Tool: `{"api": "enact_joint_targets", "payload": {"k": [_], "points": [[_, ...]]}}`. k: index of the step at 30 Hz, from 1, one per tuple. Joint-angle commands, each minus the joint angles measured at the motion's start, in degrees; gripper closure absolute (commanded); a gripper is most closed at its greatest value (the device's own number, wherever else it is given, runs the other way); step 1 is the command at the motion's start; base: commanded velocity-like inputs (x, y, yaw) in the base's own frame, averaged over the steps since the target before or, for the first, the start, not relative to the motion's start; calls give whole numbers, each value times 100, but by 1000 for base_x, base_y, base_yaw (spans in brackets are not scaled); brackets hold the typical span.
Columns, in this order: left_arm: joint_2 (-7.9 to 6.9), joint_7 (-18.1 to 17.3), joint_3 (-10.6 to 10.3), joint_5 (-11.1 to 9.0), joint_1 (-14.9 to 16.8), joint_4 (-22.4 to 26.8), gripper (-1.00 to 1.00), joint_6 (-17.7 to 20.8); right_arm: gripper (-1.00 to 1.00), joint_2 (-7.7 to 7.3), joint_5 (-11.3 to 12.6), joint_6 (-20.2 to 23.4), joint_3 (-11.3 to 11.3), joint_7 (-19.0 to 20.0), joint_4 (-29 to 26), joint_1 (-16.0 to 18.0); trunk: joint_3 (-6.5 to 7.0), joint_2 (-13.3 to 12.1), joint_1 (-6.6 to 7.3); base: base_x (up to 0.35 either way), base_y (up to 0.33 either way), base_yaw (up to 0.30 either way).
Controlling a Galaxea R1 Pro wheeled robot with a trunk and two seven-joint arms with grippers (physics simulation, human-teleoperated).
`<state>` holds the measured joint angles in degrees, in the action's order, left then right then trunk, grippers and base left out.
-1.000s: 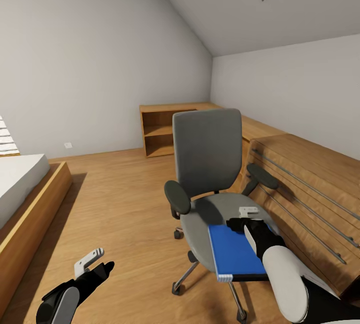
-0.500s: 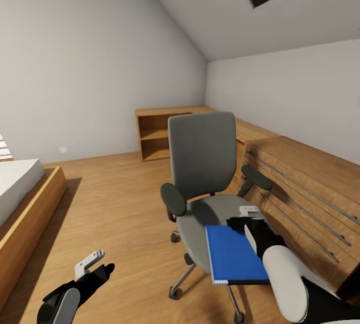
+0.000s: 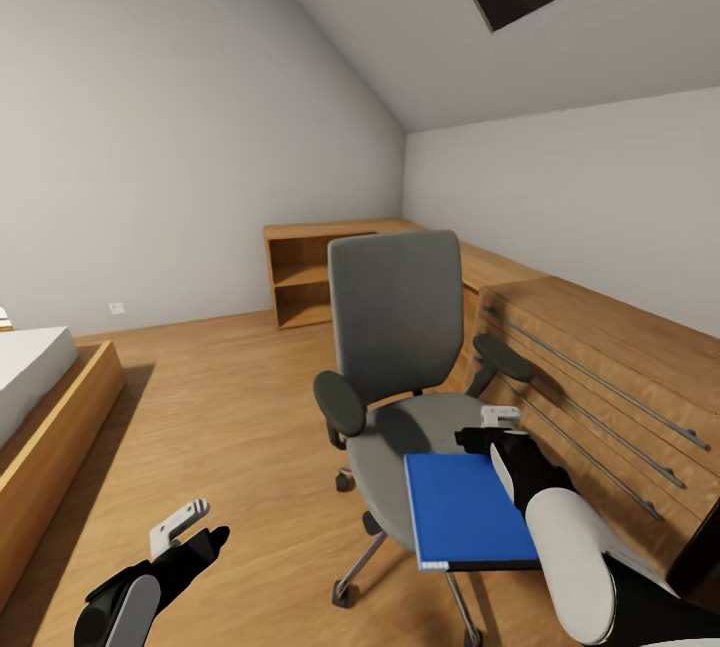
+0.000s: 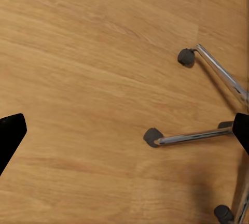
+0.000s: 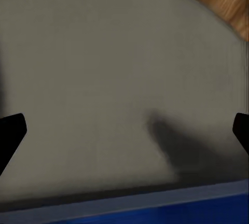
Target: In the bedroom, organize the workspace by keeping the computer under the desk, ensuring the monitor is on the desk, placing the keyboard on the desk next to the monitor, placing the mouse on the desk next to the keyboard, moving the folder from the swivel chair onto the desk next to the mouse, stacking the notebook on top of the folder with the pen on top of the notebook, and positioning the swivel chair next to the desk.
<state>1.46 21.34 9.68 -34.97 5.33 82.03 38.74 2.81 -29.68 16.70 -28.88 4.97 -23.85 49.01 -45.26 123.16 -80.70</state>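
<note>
The folder [image 3: 465,510] lay flat on the front of the chair [image 3: 400,347] seat, overhanging its edge, as it had a second before. The right gripper [image 3: 487,437] hovered at its far edge, fingers spread. The left gripper [image 3: 190,524] hung open over the floor [image 3: 230,407]. The camera had tilted upward; the shelving [image 3: 310,267] sat lower in view.

**Floor, chair seat and their loads**

A wooden floor [image 3: 230,397] is seen, on which the swivel chair [image 3: 400,327] stands on its casters. A low oak shelving unit [image 3: 310,272] is set on the floor against the far wall, and a bed frame [image 3: 50,447] at the left. The folder [image 3: 465,512] is laid over the seat's front edge.
</note>
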Motion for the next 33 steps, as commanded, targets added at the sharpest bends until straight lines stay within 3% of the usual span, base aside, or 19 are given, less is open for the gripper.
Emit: {"api": "enact_joint_targets", "payload": {"k": [1,11,18,21,23,24,29,33], "points": [[4,46,8,-62,3,8,-100,20,-100,8,-60,28,-46,48,-20,3,3,3,1,0,0,-69],[4,49,8,-62,3,-1,-100,20,-100,72,-48,51,-47,48,-109,3,91,3,1,0,0,-24],[4,54,11,-62,3,-3,-100,20,-100,322,-57,81,-47,48,-675,-140,153,3,1,0,0,-2],[4,58,14,-62,3,-3,-100,20,-100,452,-47,255,-43,50,-1273,-472,179,3,1,0,0,0],[-1,60,16,-62,3,-3,-100,20,-100,644,-21,715,-23,85,-2514,-1086,196,3,1,0,0,0],[-3,59,16,-62,3,-3,-100,20,-100,695,-14,863,-8,123,-2881,-1261,204,3,1,0,0,0],[-5,63,16,-62,3,-3,-100,20,-100,719,-5,1372,64,449,-3540,-1586,229,3,1,0,0,0],[-7,63,16,-61,3,-3,-100,20,-100,719,-2,1560,84,682,-3674,-1650,234,3,1,0,0,0]]}}
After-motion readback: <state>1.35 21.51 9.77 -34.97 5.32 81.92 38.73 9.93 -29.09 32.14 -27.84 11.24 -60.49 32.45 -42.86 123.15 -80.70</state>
